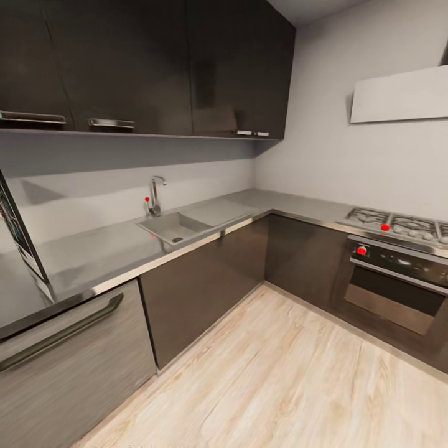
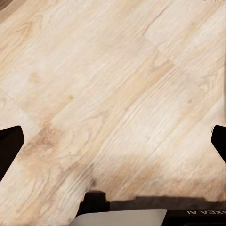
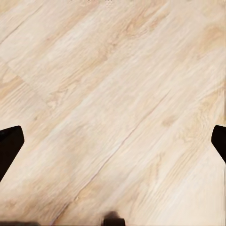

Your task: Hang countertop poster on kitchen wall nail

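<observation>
The poster [image 1: 18, 239] is nowhere near my fingers, it's leaning upright on the kitchen countertop [image 1: 118, 249] way off to my left. Both my left gripper [image 2: 113, 141] and right gripper [image 3: 113, 141] are spread wide, holding nothing, just wood floor [image 2: 117, 84] under them. Sink [image 1: 174, 227] and tap [image 1: 155, 194] are further along the counter, stove [image 1: 398, 225] off right.

Left hand [image 2: 113, 139] hanging with fingers spread wide, dark fingertips [image 2: 9, 148] showing at 9 and 3 o'clock of the left wrist view, nothing between them. Right hand [image 3: 113, 139] posing likewise, fingers parted fully, dark fingertips [image 3: 9, 146] sitting at 9 and 3 o'clock of the right wrist view, gripping nothing. Both pointing downward, palms facing the floor.
</observation>
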You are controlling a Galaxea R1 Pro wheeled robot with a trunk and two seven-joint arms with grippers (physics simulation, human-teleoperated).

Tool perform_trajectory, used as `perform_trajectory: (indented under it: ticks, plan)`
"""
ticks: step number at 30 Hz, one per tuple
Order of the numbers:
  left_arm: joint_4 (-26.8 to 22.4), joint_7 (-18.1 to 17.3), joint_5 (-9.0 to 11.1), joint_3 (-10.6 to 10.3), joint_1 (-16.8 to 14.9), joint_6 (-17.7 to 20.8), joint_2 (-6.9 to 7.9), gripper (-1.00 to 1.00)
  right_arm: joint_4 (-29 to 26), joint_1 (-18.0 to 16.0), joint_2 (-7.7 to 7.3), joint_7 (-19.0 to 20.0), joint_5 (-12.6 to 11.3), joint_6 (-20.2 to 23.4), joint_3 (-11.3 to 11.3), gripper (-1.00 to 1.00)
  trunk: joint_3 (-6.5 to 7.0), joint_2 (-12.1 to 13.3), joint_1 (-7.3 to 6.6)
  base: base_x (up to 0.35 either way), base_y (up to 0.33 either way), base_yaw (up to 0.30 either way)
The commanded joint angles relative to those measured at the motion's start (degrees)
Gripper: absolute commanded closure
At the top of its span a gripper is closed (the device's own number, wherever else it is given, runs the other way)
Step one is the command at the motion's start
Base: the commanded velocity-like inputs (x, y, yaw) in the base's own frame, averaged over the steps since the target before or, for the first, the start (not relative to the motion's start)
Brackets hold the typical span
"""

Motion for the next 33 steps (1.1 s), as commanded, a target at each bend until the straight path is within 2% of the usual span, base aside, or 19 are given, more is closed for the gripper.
perform_trajectory:
  ticks: [1, 12, 33]
  plan:
    - [-0.1, 0.0, 0.0, 0.1, 0.0, 0.0, -0.03, -1.0, 0.0, 0.0, -0.01, 0.0, 0.0, -0.2, 0.0, -1.0, -0.05, 0.0, 0.0, 0.0, -0.336, 0.274]
    - [-0.1, 0.0, 0.0, 0.1, 0.0, 0.0, -0.03, -1.0, 0.0, 0.0, 0.06, -0.1, 0.1, -0.2, 0.1, -1.0, -0.05, 0.0, 0.0, 0.0, -0.3, 0.281]
    - [-0.1, 0.0, 0.0, 0.1, 0.0, -0.1, -0.03, -1.0, 0.0, 0.0, 0.08, -0.2, 0.1, -0.2, 0.1, -1.0, -0.08, 0.0, 0.0, 0.0, -0.016, 0.282]
